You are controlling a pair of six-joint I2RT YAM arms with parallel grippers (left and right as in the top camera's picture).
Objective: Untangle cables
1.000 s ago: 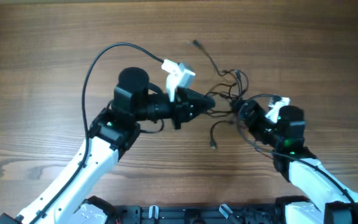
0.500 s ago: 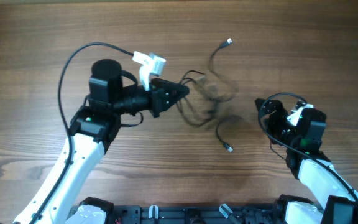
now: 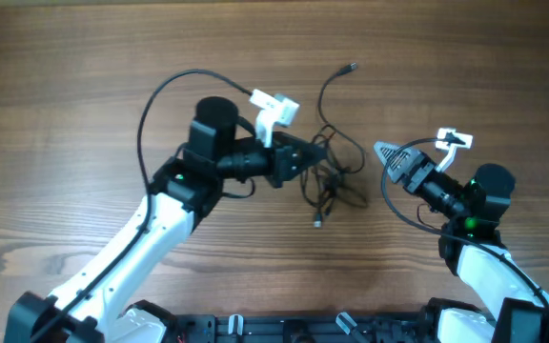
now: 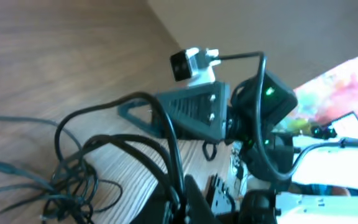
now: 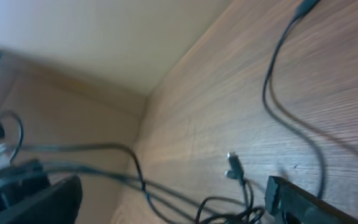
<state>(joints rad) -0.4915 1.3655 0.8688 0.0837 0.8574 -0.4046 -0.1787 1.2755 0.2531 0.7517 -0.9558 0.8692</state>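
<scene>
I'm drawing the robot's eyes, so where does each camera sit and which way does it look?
Overhead: above the table, looking straight down; shows left arm, right arm, left pincer, right pincer, cables.
Left wrist: on the left arm, looking past its own shut pincer over the cables toward the right pincer.
Right wrist: on the right arm, looking low across the table; its own open fingers frame the bottom.
Shared: every view shows the cables.
</scene>
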